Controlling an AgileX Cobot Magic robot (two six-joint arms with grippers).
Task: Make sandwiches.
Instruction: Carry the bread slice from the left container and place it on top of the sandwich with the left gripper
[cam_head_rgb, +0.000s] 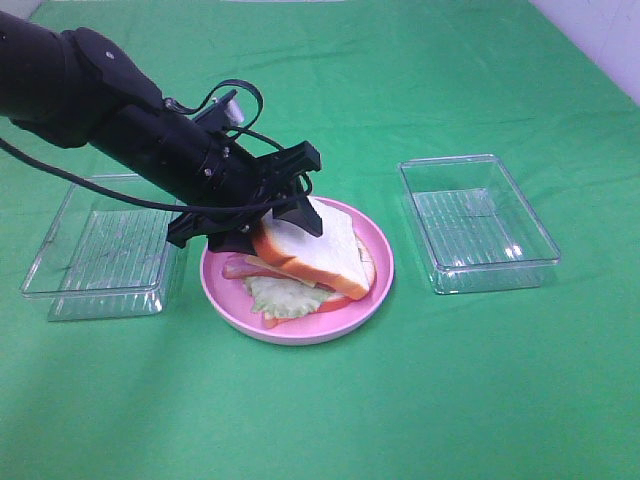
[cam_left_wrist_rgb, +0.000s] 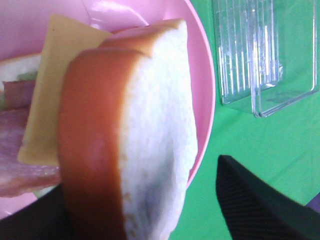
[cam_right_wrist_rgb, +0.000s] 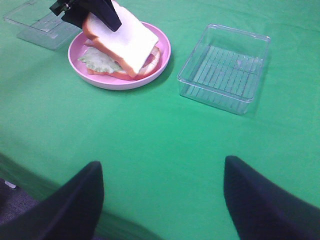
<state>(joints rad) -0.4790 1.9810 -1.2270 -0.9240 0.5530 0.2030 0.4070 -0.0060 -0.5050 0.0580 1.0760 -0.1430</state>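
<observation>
Covering the table, green cloth (cam_head_rgb: 420, 400) bears a pink plate (cam_head_rgb: 378, 262).

The top bread slice (cam_head_rgb: 318, 250) covers most of the stack beneath it on the pink plate (cam_head_rgb: 375, 240), so only the edges of lettuce (cam_head_rgb: 285, 298) and bacon (cam_head_rgb: 243, 267) show. In the left wrist view the slice is blurred and cut off at the frame's edge, and the left claw (cam_head_rgb: 280, 205) shows only as two dark finger pieces there. The right claw (cam_right_wrist_rgb: 160, 200) is cut off at the frame's edge.
</observation>
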